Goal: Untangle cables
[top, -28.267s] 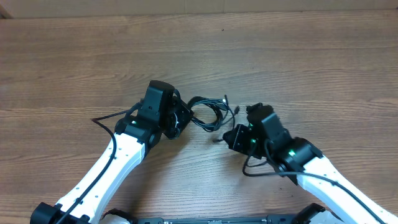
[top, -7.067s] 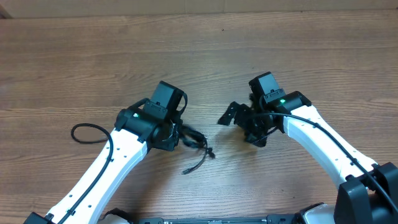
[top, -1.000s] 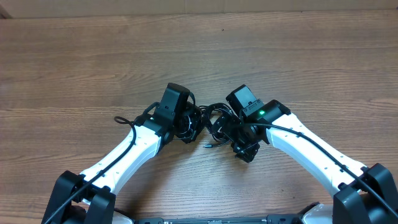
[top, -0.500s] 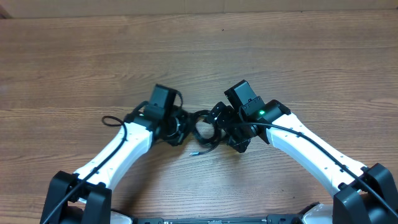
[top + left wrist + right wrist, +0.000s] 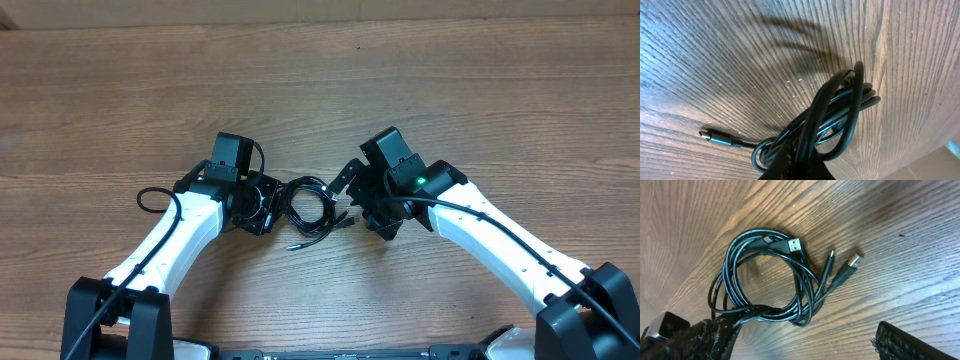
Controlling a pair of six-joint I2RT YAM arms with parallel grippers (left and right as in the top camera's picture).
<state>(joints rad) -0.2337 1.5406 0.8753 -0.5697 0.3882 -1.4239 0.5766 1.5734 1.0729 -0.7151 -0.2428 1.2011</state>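
Both sides: we are bracketing the cables (image 5: pixel 310 208) on the table (image 5: pixel 320 80), likely so one side anchors while the other pulls.
Left gripper (image 5: pixel 262 205): we are apparently pinching a few strands, fingers pressed together on them; the coil is fanning out just ahead.
Right gripper (image 5: pixel 802 332): we are holding it spread wide, gripping nothing; the coil is lying just beside its fingers, neither finger (image 5: pixel 705 337) touching the strands.
Plugs (image 5: pixel 795 245): lying loose just beyond the opening.

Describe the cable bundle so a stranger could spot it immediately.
On the wooden table, look between the white left arm and right arm. A small coil of thin black cables lies there, silver plug tips poking out, far thinner than the arms' own wires.
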